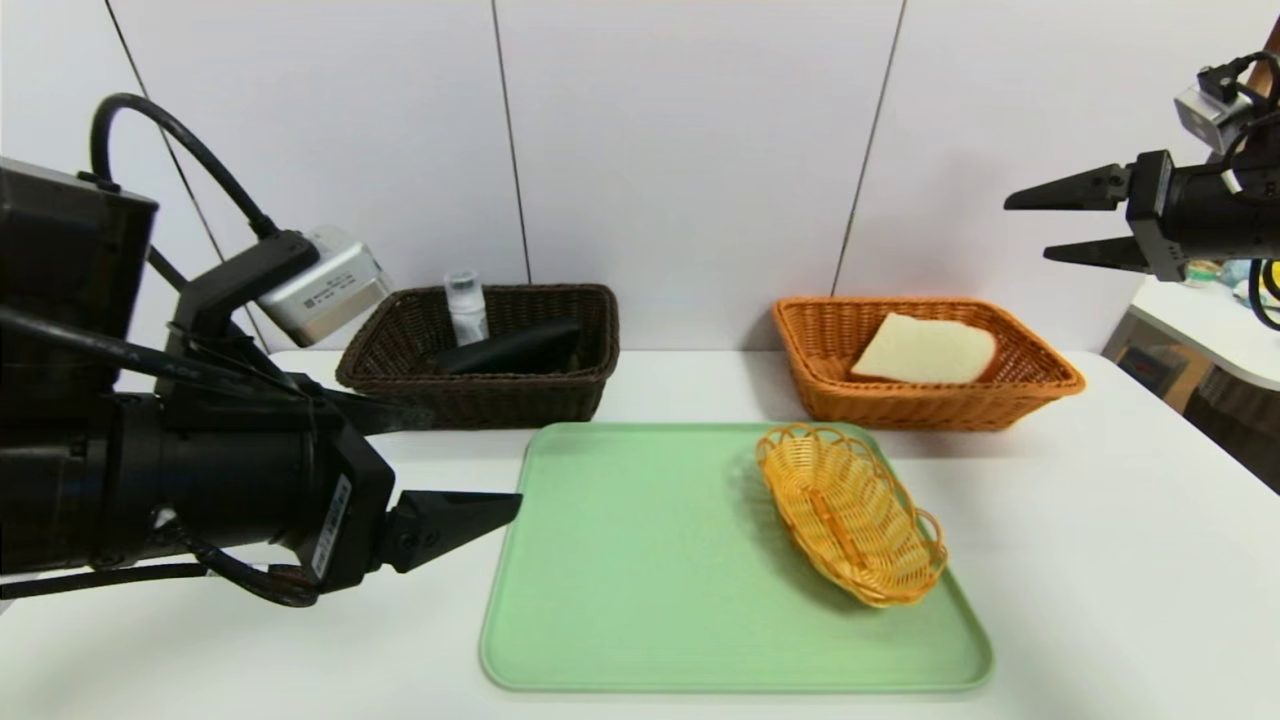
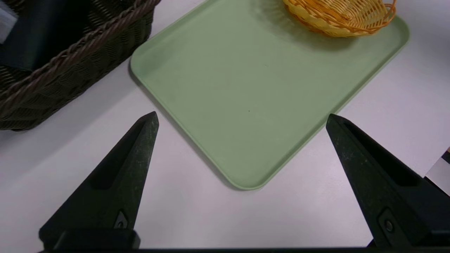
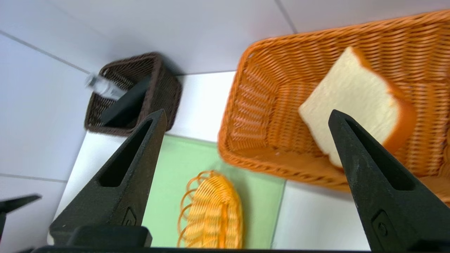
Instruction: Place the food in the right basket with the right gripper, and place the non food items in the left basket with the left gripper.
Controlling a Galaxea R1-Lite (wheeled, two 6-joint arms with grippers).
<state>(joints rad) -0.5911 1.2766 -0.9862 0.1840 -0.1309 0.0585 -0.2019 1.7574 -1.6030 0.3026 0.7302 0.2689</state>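
The slice of bread [image 1: 925,350] [image 3: 351,102] lies tilted inside the orange-tan right basket [image 1: 1040,385] [image 3: 267,70]. High above and to the right of that basket, my right gripper [image 1: 1026,230] [image 3: 246,111] is open and holds nothing. In the dark brown left basket [image 1: 400,385] [image 3: 165,91], the small white bottle [image 1: 466,305] [image 3: 102,86] stands beside the black glasses case [image 1: 510,350] [image 3: 126,105]. My left gripper [image 1: 470,460] [image 2: 242,114] hangs open and empty over the near left corner of the tray, high above the table's left side.
A green tray [image 1: 640,560] [image 2: 246,88] lies in the middle of the white table, in front of both baskets. A small oval yellow wicker dish [image 1: 850,510] [image 3: 211,214] sits on its right part. Another white surface [image 1: 1200,320] stands at the far right.
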